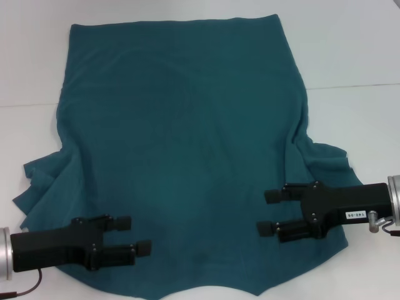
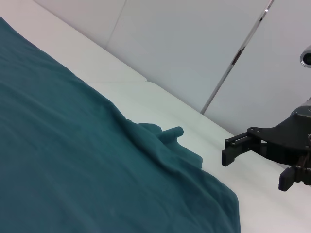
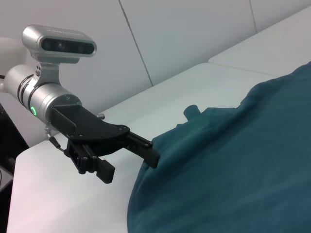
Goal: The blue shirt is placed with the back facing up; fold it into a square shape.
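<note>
Teal-blue and soft, the blue shirt (image 1: 181,156) lies spread plain side up on the white desk (image 1: 350,56), both sleeves bunched at its sides; the left gripper (image 1: 136,235) and right gripper (image 1: 270,212) sit over its near corners with jaws apart, holding nothing. Pinching only the top layer, or lifting unevenly, would likely skew the fold. A small label on the right arm is unreadable.

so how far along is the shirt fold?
Nothing folded yet. The blue shirt lies spread flat, plain side up, sleeves bunched at both sides. In hand: left tool and right tool hover open over its near corners, holding nothing. Left: every fold.
</note>
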